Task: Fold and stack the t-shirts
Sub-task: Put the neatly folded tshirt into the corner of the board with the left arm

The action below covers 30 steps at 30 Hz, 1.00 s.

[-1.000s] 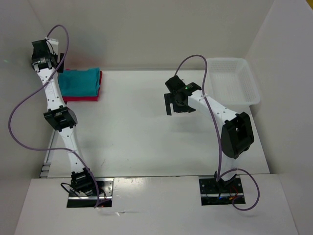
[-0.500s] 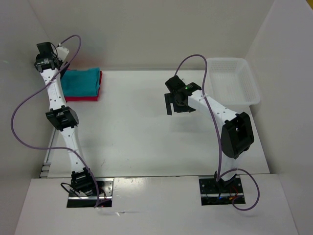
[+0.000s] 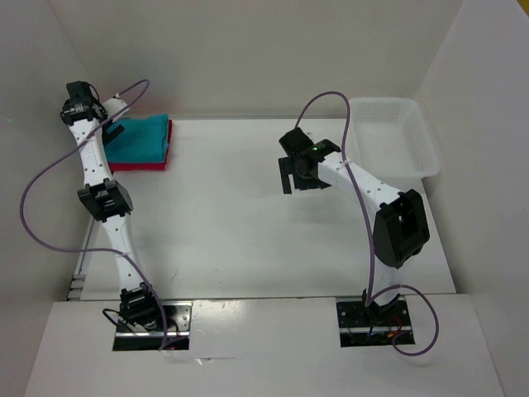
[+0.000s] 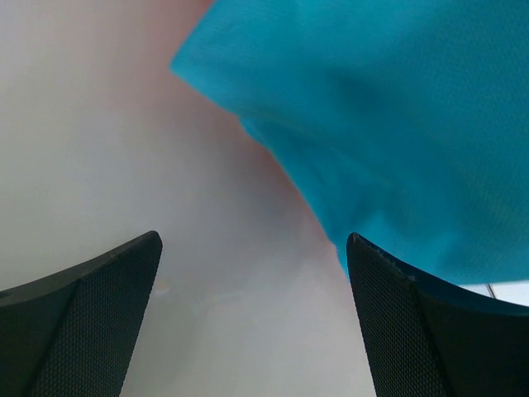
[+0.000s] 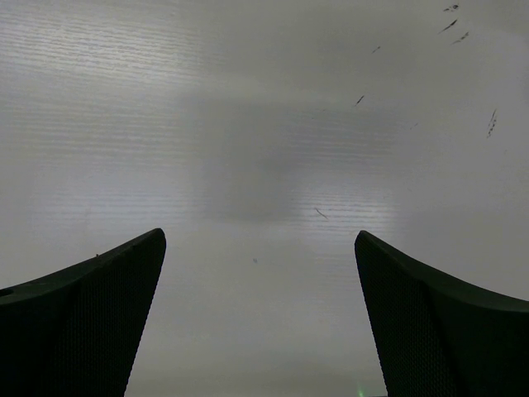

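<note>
White bench [image 3: 248, 223] fills most of the top view, with pale walls around it. Over it, the left arm [image 3: 103, 198] reaches along the left side to the far left corner, while the right arm [image 3: 372, 194] bends from its base toward the middle. A white lattice basket [image 3: 430, 157] sits at the far right corner.

At the far left corner the teal t-shirt [image 3: 140, 139] lies folded on top of red cloth [image 3: 139, 167], which shows along its near and right edges. Whether that red is one shirt or two cannot be told.

The left fingers [image 4: 83, 331] stand spread wide and grip nothing, just beside a corner of the teal t-shirt. The right fingers [image 5: 83, 331] are likewise spread wide above bare bench, holding nothing, well apart from the shirts.
</note>
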Available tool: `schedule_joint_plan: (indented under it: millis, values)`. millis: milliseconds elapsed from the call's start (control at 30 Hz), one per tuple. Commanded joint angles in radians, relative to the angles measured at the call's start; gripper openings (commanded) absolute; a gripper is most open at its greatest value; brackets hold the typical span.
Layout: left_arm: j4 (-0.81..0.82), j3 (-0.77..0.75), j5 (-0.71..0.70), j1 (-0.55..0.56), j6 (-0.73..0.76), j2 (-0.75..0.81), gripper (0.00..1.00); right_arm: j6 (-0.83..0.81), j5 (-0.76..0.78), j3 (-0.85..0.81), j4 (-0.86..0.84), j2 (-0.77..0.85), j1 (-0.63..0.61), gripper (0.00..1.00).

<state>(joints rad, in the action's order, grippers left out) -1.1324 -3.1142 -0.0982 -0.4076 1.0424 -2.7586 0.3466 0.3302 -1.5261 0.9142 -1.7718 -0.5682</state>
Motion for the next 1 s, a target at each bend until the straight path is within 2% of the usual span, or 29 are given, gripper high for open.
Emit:
schedule_joint_plan:
  millis: [0, 200, 233, 367, 500, 767, 867, 967]
  values:
    - [0.000, -0.018, -0.007, -0.005, 0.038, -0.056, 0.99, -0.004, 0.029, -0.023, 0.018, 0.011, -0.010, 1.00]
    - [0.098, -0.018, -0.130, -0.005, -0.028, -0.088, 0.99, -0.004, 0.038, -0.012, 0.018, 0.020, -0.010, 1.00]
    - [0.120, -0.018, -0.212, -0.005, -0.038, -0.088, 0.99, -0.004, 0.038, -0.012, 0.018, 0.020, -0.010, 1.00]
    - [0.215, -0.018, -0.394, -0.005, -0.056, -0.098, 0.99, -0.004, 0.038, -0.012, 0.009, 0.020, -0.010, 1.00]
    - [0.215, -0.018, -0.448, -0.005, -0.087, -0.082, 0.99, -0.004, 0.038, -0.012, 0.000, 0.020, -0.010, 1.00]
    - [0.178, -0.018, -0.498, 0.004, -0.159, 0.023, 0.99, -0.014, 0.058, -0.022, 0.000, 0.029, -0.019, 1.00]
    - [0.142, -0.018, -0.437, 0.004, -0.212, 0.088, 0.99, -0.014, 0.067, -0.022, -0.018, 0.055, -0.019, 1.00]
    - [0.045, -0.018, -0.292, 0.004, -0.289, 0.177, 0.99, -0.014, 0.089, -0.022, -0.031, 0.081, -0.019, 1.00]
